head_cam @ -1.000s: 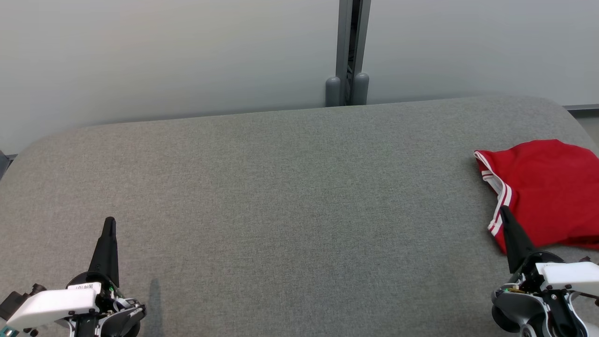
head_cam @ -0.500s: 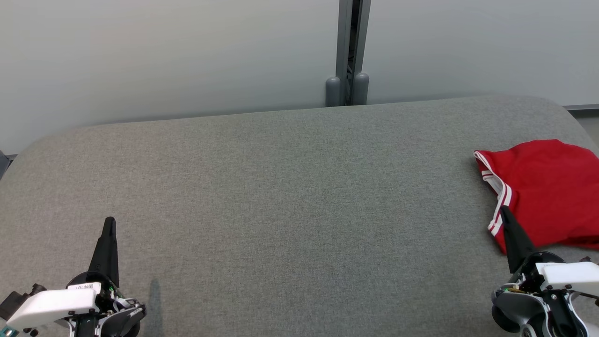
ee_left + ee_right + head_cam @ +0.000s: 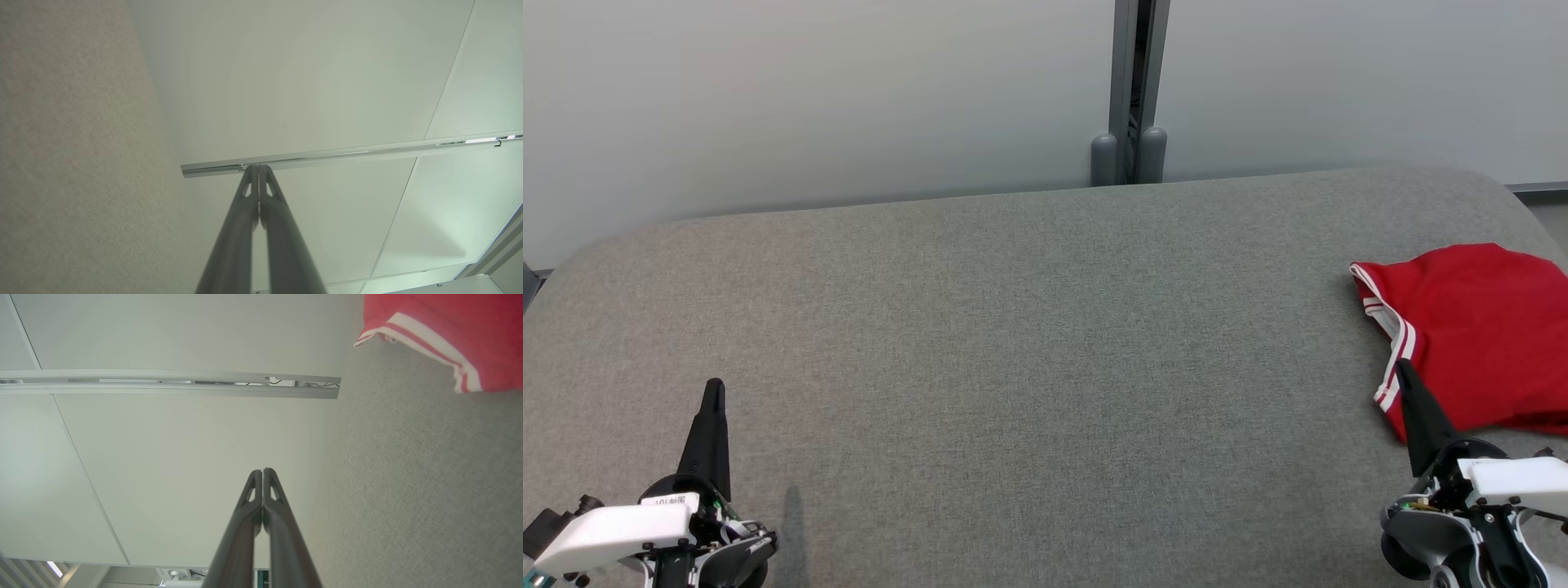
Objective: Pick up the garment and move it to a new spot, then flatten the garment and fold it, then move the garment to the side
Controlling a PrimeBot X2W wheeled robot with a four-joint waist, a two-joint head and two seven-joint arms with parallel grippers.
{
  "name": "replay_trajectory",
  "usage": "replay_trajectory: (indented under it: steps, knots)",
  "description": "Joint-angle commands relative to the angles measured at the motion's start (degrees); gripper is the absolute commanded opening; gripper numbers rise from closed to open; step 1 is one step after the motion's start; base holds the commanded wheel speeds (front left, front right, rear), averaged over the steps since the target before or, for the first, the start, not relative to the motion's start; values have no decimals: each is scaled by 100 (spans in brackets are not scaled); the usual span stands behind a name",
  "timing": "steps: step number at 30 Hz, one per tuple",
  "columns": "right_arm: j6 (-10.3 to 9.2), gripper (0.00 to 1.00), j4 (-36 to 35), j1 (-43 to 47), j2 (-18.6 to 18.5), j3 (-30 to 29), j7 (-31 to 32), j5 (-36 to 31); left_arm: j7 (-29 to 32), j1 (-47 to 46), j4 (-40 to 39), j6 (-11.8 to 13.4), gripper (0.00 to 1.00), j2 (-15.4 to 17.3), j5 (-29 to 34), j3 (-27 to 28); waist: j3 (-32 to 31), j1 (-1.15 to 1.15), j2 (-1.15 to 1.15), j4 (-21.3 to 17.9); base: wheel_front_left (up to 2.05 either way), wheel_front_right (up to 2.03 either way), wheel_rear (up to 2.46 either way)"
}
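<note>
Left: your left gripper (image 3: 713,390) sits low at the near left over the grey pad (image 3: 1045,343). Its fingers are pressed together with nothing between them, and the left wrist view shows the tips meeting. It is well apart from the garment.

Right: the garment (image 3: 1478,327), red with white-striped trim, lies on the pad at its right side, about midway between near and far. The picture's right edge cuts it off. What you can see lies flat and compact, with an uneven left edge and the trim doubled over at the near-left corner.

Your right gripper (image 3: 1405,371) is at the near right, fingers closed on each other and holding nothing. In the head view its tip overlaps the garment's near-left corner. The right wrist view shows the cloth off to one side of the fingers with pad between, so I judge no contact.

Progress, as a judgement: the shape reads as folded and set to the side, which would leave nothing to do. The hidden right part keeps that unconfirmed. If it is only lying bunched there, every step remains.
</note>
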Motion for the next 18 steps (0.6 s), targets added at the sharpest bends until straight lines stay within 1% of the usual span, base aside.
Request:
replay_trajectory:
  steps: [1,18]
  knots:
    - [0,0,8,-49,-21,-27,40,-18,11,-104,-4,-18,0,11,1,22,0,0,0,0,0,0,0]
    - [0,0,9,-48,-20,-28,42,-20,12,-104,-5,-18,0,12,2,23,0,0,0,0,0,0,0]
